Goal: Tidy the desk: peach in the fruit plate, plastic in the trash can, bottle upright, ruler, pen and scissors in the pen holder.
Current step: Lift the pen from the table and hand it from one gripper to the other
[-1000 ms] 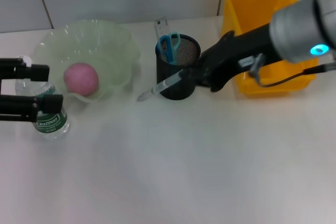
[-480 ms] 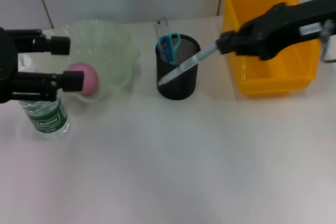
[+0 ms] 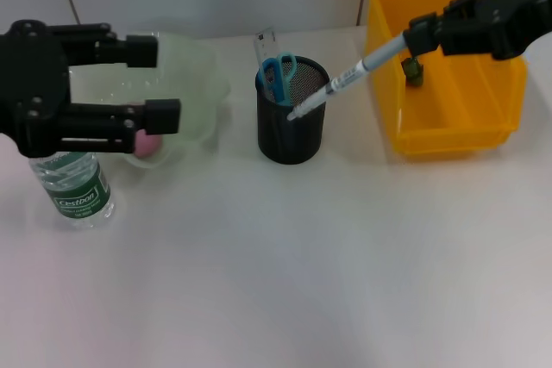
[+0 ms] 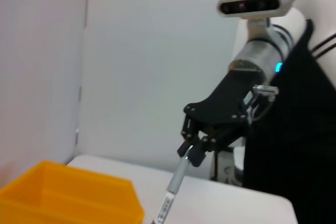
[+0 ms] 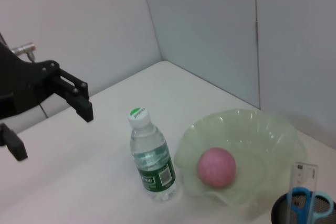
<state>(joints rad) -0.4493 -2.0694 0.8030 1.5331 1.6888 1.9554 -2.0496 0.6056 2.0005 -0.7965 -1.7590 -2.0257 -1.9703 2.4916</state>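
The right gripper (image 3: 412, 40) holds the pen (image 3: 345, 81) clamped between its fingers in front of the yellow trash can (image 3: 483, 131), the pen slanting down so its tip is in the air short of the black mesh pen holder (image 3: 292, 127) — where the blue scissors (image 3: 278, 76) and the clear ruler (image 3: 264, 45) already stand. The left gripper (image 3: 155, 84), fingers spread wide and holding nothing, hangs in the air in front of the green fruit plate (image 3: 194, 84), which holds the peach (image 5: 216, 167); the water bottle (image 3: 73, 187) stands upright just beside the plate. The risk lies in the pen's steep slant: released at this angle, the tip could catch on the rim or strike the scissors' handles, and the pen might tumble onto the desk — or a sideways push could tip the light holder over, spilling what it holds.
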